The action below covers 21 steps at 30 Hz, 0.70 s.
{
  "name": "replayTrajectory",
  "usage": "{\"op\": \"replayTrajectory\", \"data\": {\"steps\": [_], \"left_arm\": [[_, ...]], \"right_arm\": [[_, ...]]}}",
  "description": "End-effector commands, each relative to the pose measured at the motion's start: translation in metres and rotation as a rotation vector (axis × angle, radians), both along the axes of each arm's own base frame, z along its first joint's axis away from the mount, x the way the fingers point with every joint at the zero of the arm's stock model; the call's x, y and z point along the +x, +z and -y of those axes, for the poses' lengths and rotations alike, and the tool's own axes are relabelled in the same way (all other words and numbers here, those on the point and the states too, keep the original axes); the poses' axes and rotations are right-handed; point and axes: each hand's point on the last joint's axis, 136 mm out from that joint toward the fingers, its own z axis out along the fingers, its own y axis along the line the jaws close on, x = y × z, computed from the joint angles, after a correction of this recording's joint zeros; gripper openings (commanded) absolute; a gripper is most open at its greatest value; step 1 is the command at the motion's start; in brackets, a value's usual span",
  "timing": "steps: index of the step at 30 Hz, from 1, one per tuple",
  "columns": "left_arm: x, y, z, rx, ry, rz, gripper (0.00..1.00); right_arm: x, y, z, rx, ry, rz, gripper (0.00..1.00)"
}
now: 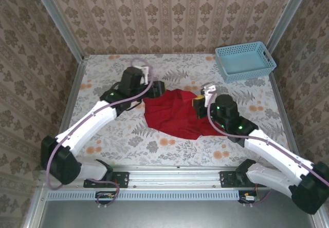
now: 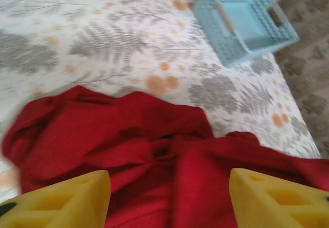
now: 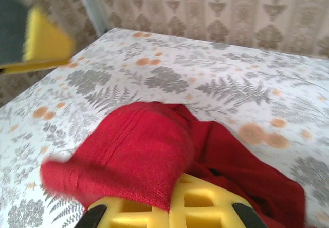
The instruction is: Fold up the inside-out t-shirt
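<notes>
Top view: the red t-shirt (image 1: 172,116) is found crumpled at the middle of the table (image 1: 154,147). Its long axis runs from the left gripper (image 1: 157,89) at the far-left edge to the right gripper (image 1: 199,105) at the right edge.

Left wrist: the yellow fingers (image 2: 77,200) are spread apart over the cloth.

Right wrist: the jaws are closed on a bunched fold.

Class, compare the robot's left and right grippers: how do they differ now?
The left gripper is open over the crumpled red cloth t-shirt; the right gripper is shut, pinching a fold of it. Left is at the shirt's far-left corner, right at its right edge. Both are yellow-fingered.
</notes>
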Motion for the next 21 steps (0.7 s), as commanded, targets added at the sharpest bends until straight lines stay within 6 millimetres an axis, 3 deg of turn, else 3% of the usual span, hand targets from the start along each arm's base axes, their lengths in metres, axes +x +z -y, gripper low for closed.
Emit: {"op": "replayTrajectory", "data": {"steps": [1, 4, 7, 9, 13, 16, 21], "left_arm": [[0.003, -0.044, -0.04, 0.05, 0.103, -0.093, 0.66], [-0.001, -0.093, -0.062, 0.122, 0.148, -0.202, 0.67], [-0.002, -0.129, -0.066, 0.19, 0.15, -0.278, 0.69], [0.008, -0.144, -0.072, 0.183, 0.171, -0.309, 0.69], [0.023, -0.164, -0.065, 0.18, 0.171, -0.341, 0.69], [0.037, -0.167, -0.061, 0.165, 0.184, -0.338, 0.69], [0.055, -0.17, -0.039, 0.114, 0.142, -0.349, 0.66]], "right_arm": [[-0.005, -0.027, 0.05, 0.021, -0.196, -0.138, 0.0], [-0.013, -0.042, 0.077, 0.062, -0.297, -0.2, 0.0], [-0.022, -0.053, 0.094, 0.075, -0.368, -0.215, 0.0], [-0.027, -0.055, 0.105, 0.081, -0.417, -0.214, 0.0], [-0.037, -0.053, 0.141, 0.062, -0.589, -0.222, 0.0], [-0.044, -0.043, 0.161, 0.048, -0.663, -0.2, 0.0], [-0.045, -0.045, 0.164, 0.055, -0.665, -0.213, 0.0]]}}
